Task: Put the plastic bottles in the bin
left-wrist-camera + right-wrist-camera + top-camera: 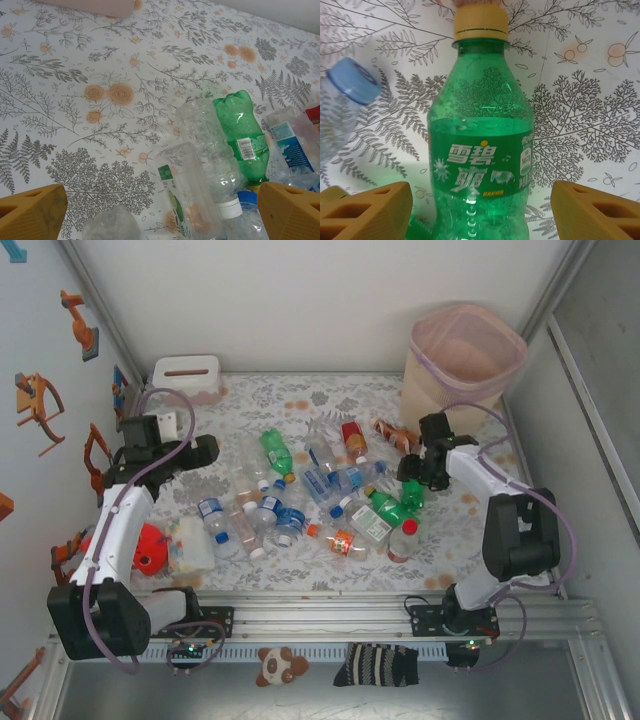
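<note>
so the right gripper (480, 212) has its jaws partly open, straddling a green bottle (480, 150); the bottle lies right between the two orange fingers (370, 212) with a strip of flowery table (300, 400) showing on each side, so it's bracketed but not pinched; its yellow cap (481, 22) points away from the wrist; a clear bottle with a blue cap (347, 95) lies just beside it, on the left in the wrist view; the left gripper (160, 215) is spread wide and has hold of nothing; a couple of clear bottles (210, 155) lie between its fingertips at the bottom of its wrist view, and a second green bottle (242, 140) lies up against them nearer the right-hand finger; from above, the rest of the bottles (310, 495) are scattered in a loose pile mid-table between the two arms; the bin (445, 400) stands in the far right corner, near the right gripper and apart from the pile
</note>
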Action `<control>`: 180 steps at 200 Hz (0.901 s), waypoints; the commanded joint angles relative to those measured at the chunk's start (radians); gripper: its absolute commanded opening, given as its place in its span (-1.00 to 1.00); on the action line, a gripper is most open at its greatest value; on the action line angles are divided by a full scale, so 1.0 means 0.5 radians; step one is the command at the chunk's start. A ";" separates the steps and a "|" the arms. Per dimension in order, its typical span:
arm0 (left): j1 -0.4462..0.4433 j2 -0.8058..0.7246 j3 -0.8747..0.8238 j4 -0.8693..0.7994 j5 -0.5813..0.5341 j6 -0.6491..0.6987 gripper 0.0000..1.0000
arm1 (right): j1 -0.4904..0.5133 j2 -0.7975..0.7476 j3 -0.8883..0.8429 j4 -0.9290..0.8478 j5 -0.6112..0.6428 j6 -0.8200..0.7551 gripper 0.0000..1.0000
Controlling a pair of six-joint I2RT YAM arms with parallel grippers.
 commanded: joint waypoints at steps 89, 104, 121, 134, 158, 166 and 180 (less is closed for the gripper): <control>0.012 -0.041 -0.047 0.008 -0.007 -0.010 0.94 | 0.008 0.184 -0.077 0.139 0.020 0.016 0.36; 0.010 -0.043 -0.047 0.003 -0.013 -0.010 0.94 | 0.008 0.170 -0.090 0.135 0.027 0.015 0.31; 0.011 -0.048 -0.050 0.005 -0.014 -0.010 0.94 | 0.009 0.146 -0.094 0.123 0.033 0.010 0.27; 0.010 -0.051 -0.048 0.005 -0.012 -0.010 0.94 | 0.009 0.120 -0.099 0.106 0.042 0.008 0.24; 0.011 -0.069 -0.051 0.002 -0.019 -0.010 0.94 | 0.009 0.030 -0.100 0.060 0.054 0.009 0.20; 0.010 -0.074 -0.055 0.001 -0.022 -0.007 0.94 | 0.009 -0.004 -0.095 0.034 0.057 0.008 0.20; 0.010 -0.086 -0.054 -0.001 -0.024 -0.007 0.94 | 0.009 -0.083 -0.082 -0.025 0.067 0.004 0.19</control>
